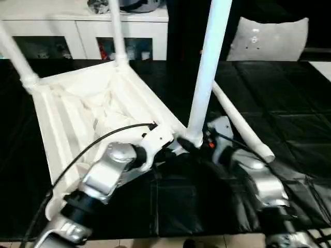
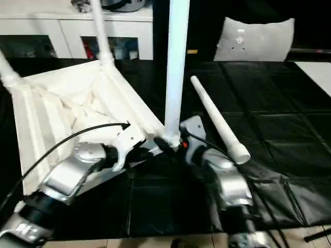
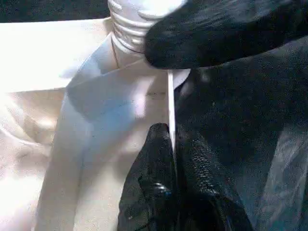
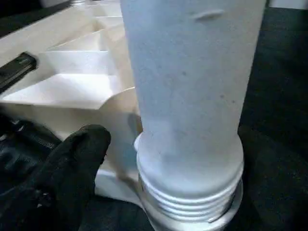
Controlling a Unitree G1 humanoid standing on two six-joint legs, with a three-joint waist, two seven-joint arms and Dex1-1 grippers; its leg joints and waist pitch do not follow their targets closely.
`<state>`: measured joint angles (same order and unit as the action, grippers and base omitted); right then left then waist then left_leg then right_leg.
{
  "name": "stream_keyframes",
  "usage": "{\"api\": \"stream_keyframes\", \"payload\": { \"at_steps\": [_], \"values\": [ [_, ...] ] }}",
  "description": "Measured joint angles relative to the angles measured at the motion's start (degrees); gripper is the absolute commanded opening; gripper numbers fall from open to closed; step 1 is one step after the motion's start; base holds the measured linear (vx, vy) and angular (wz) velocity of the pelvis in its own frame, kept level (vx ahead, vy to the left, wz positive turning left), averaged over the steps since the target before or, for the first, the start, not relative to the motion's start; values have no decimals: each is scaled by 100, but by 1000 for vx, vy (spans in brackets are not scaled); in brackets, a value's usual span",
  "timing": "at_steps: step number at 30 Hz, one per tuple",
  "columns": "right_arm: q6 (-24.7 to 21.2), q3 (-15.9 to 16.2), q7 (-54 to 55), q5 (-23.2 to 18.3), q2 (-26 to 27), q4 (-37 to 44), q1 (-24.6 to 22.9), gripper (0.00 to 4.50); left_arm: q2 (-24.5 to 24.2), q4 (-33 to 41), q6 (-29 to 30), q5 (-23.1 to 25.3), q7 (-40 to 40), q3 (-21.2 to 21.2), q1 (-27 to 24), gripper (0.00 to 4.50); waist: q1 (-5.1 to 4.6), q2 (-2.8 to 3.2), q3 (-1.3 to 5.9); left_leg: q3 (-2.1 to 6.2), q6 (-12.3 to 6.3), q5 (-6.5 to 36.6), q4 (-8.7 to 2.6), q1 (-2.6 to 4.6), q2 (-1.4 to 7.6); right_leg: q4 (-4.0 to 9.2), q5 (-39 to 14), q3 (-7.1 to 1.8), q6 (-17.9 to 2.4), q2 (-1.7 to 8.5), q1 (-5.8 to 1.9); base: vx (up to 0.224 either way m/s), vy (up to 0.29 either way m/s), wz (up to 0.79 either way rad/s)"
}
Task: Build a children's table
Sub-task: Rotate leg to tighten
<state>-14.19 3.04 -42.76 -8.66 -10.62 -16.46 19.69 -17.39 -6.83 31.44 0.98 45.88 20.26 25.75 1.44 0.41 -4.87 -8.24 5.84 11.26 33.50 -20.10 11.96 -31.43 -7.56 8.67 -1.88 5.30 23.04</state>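
Three legs stand in the upside-down table top (image 1: 77,111) on black mat (image 2: 289,139); 4th leg (image 2: 217,120) lies beside. L hand (image 3: 171,185) pinches top's rim; R hand (image 1: 192,145) wide at near leg (image 1: 207,72) base.

The table top (image 1: 98,111) is white with a cream tone between its ribs, and its standing legs (image 1: 207,67) are plain white. The loose leg (image 2: 217,119) is white too. The mat (image 1: 289,113) under them is black with a pattern of square panels. The forearms (image 1: 106,173) are silver, the fingers (image 3: 154,192) are black. The cabinet (image 1: 83,23) behind is white.
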Motion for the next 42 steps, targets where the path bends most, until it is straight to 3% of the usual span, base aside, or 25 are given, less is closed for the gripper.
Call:
{"api": "stream_keyframes", "payload": {
  "at_steps": [6, 10, 15, 17, 18, 22, 24, 35, 42],
  "values": [
    [188, 107, -1276, -251, -700, -3, 14, 447, -513, 79, -613, -121, 693, 46, -134, 0, 171, 1, -1, -4, -4, 0, -44, 1, 6, -78, -11, -13, -6, -8, 42, 0, 0, 0],
    [864, 435, -2004, -176, -1095, -55, 140, 447, -969, 133, -1082, -216, 1250, 96, -234, 0, 246, -2, 0, -9, -29, -16, -37, -9, 2, -137, -36, -23, -35, 2, 73, 0, 0, 0],
    [1228, 728, -2779, -162, -1267, -207, 314, 447, -1232, 132, -1457, -243, 1677, 205, -265, 0, 370, -14, -1, -11, -25, -14, -27, -2, 0, -155, -58, -32, -15, 5, 73, 0, 0, 0],
    [1292, 826, -2914, -122, -1277, -352, 377, 447, -1309, 132, -1559, -251, 1811, 221, -276, 0, 376, -15, -1, -15, -12, -8, -21, -1, 0, -160, -59, -41, -14, 5, 71, 0, 0, 0],
    [1325, 869, -2969, -78, -1277, -468, 434, 420, -1340, 132, -1587, -254, 1871, 223, -278, 0, 375, -15, -1, -18, 4, 2, -16, -2, 0, -163, -58, -47, -14, 5, 72, 0, 0, 0],
    [1496, 896, -3133, -32, -1272, -913, 681, 400, -1416, 136, -1670, -273, 2003, 252, -295, 0, 370, -16, -1, -27, 9, 2, -3, -1, -1, -168, -58, -71, -14, 1, 70, 0, 0, 0],
    [1512, 921, -3246, -32, -1263, -1057, 792, 368, -1430, 136, -1696, -290, 2021, 270, -296, 0, 371, -23, -1, -29, 9, 2, -2, -1, -3, -172, -56, -87, -16, -2, 70, 0, 0, 0],
    [1616, 982, -3750, -142, -1264, -1330, 992, 278, -1442, 100, -1832, -289, 2077, 290, -297, 0, 376, -44, 0, -50, 4, 0, -2, 0, -6, -175, -57, -136, -14, -12, 72, 0, 0, 0],
    [1629, 981, -3778, -175, -1263, -1362, 990, 265, -1444, 90, -1862, -297, 2081, 298, -299, 0, 377, -44, 0, -54, 4, 0, -2, 1, -6, -176, -55, -142, -17, -12, 72, 0, 0, 0]
  ]
}}
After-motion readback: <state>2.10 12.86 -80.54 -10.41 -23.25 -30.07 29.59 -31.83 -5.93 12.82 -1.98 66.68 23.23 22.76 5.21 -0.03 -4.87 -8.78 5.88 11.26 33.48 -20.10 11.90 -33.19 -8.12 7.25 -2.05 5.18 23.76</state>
